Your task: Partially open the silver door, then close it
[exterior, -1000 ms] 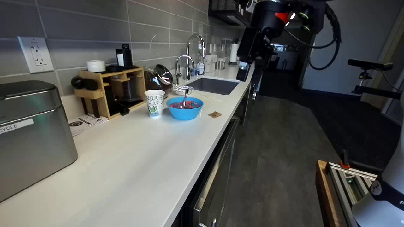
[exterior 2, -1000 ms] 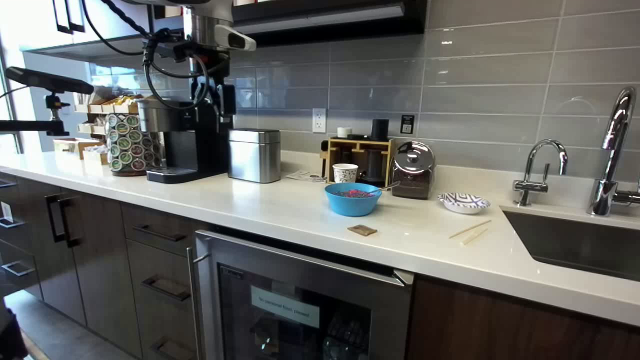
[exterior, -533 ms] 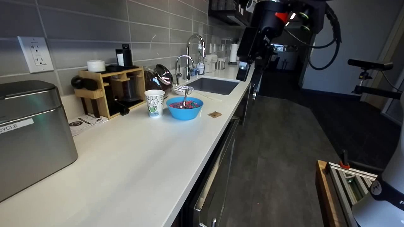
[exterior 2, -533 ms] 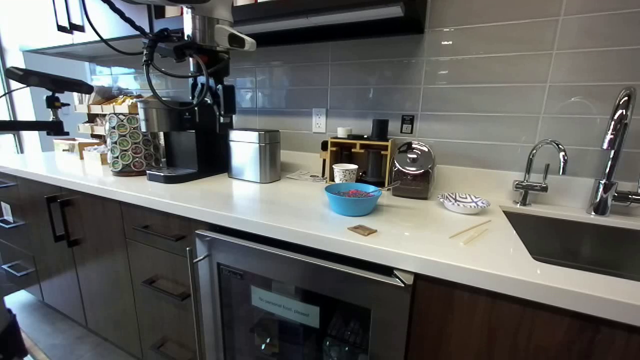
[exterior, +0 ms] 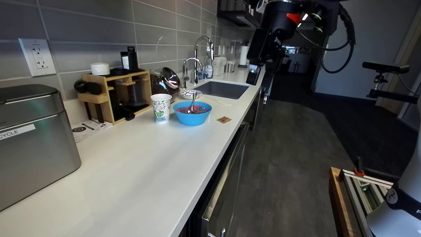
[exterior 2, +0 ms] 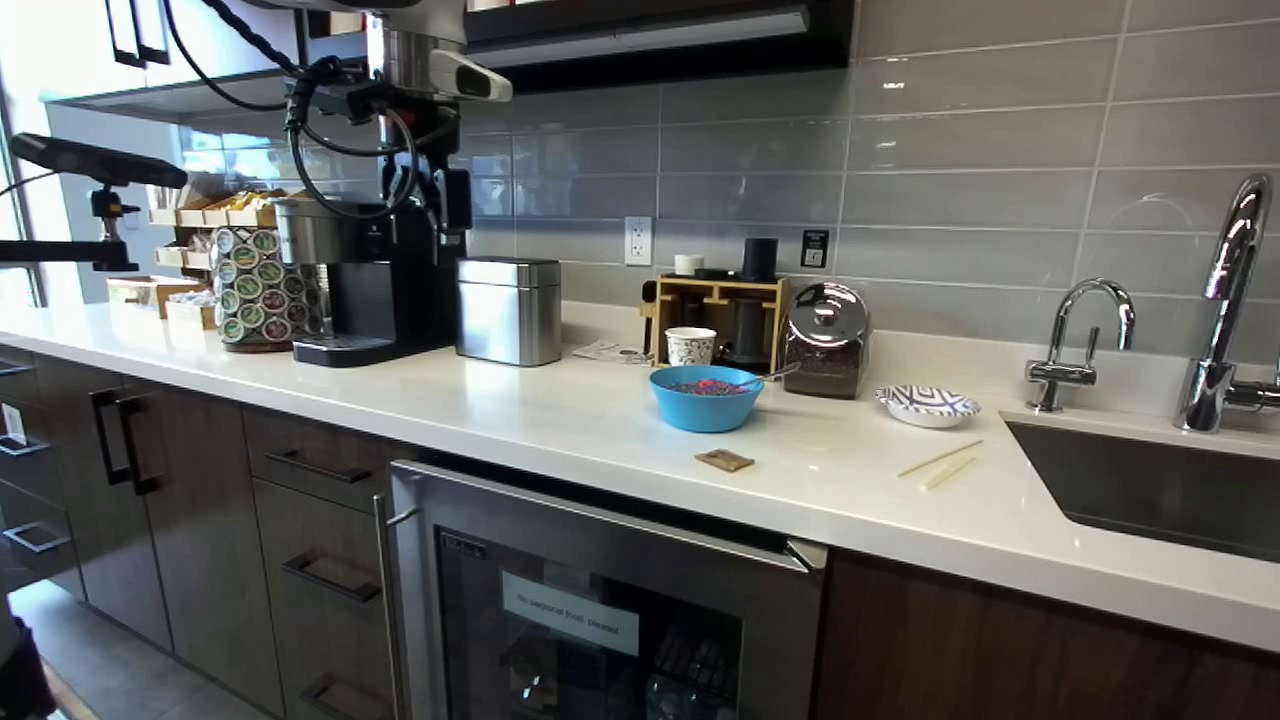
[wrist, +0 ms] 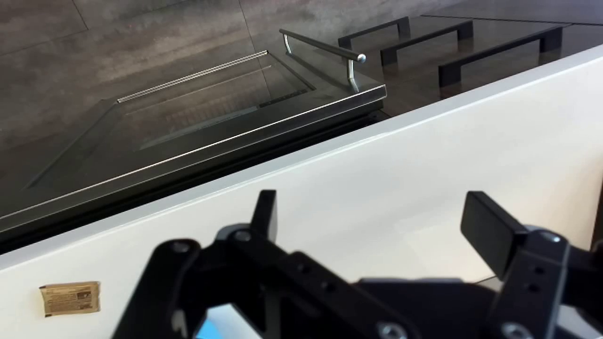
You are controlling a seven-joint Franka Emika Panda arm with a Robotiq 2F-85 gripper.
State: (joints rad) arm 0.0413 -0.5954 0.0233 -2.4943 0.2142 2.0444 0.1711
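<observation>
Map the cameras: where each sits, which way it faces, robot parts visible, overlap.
Wrist view: sits behind the open tool, looking down past it at the counter, silver fridge door and floor; only the tool shows.
Exterior view: above counter height near the recycle bin, facing lengthwise toward the sink; tool at top, white robot link lower right.
Exterior view: in front of the counter, facing the backsplash; arm and tool upper left.
Both exterior views share the blue bowl and paper cup; the brown packet shows in all three.
</observation>
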